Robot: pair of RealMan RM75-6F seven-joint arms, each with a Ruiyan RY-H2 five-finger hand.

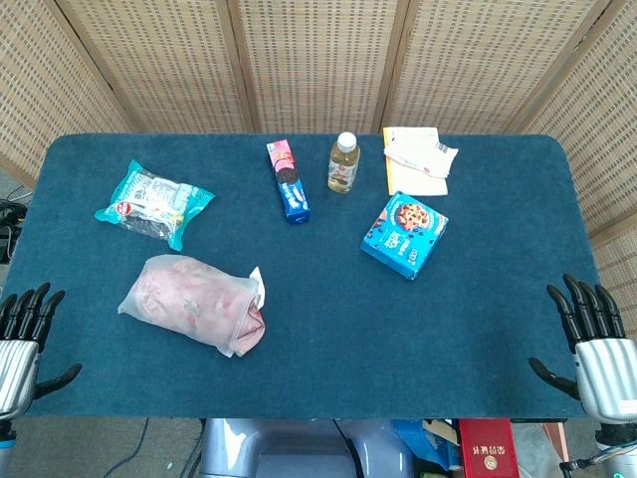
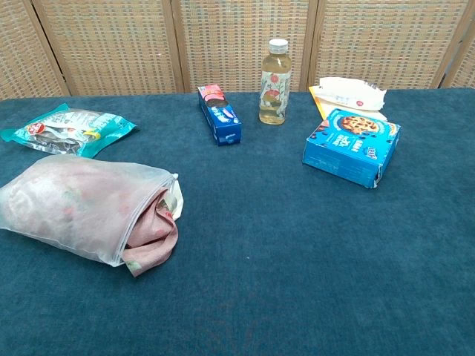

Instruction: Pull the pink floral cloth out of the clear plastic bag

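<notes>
left hand (image 1: 22, 344) empty, fingers spread | right hand (image 1: 594, 349) same | risk: clear plastic bag (image 2: 67, 204) drags along with pink floral cloth (image 2: 154, 236) unless pinned

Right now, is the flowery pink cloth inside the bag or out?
Mostly inside. The pink floral cloth fills the clear plastic bag, with only one end poking out of its open mouth.

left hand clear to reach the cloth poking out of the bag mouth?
Probably yes. The left hand rests open at the table's near left edge, and the pink floral cloth sticks out of the clear plastic bag on the near right end. Nothing lies between them but the bag itself, so it would reach past the bag.
</notes>
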